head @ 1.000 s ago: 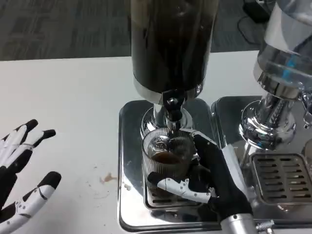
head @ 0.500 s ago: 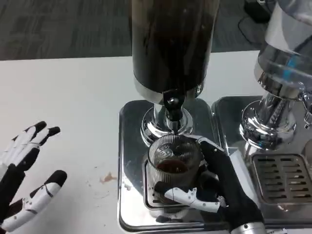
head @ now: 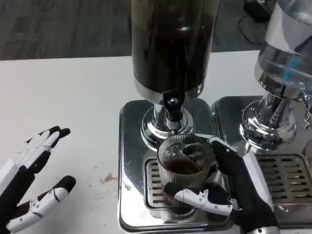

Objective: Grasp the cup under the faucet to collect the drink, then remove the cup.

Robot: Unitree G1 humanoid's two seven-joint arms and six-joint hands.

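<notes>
Right hand (head: 229,187) grasps the ribbed clear glass cup (head: 185,170): white-and-black fingers wrap the near side low down, dark palm against the right wall. Cup holds a shallow layer of dark drink. It sits over the slotted drip grate (head: 155,187) of the polished steel dispenser base (head: 131,146), slightly near and right of the black faucet tap (head: 171,105) under the tall dark-filled drink dispenser (head: 170,44). Cannot tell whether the cup bottom touches the grate or is lifted just off it.

Left hand (head: 29,180) released, fingers spread, holding nothing, over the white tabletop (head: 63,97) well left of the base. Small brownish stain (head: 106,179) on the tabletop between that hand and the base.

A second chrome dispenser (head: 278,87) with its own grate stands just right.

Judged step: removal of the cup, drink collected.

How to do it well:
- Keep the cup upright; liquid is low, so spill risk is small, but tilt toward the palm should be avoided.
- Hold the grip firm; ribbed glass may slide in a low hold.
- Clear the raised lip of the base before moving sideways.
- Draw toward the near side, away from the tap and from the chrome dispenser at right.
- Set down on bare tabletop, left hand staying out of the path.
</notes>
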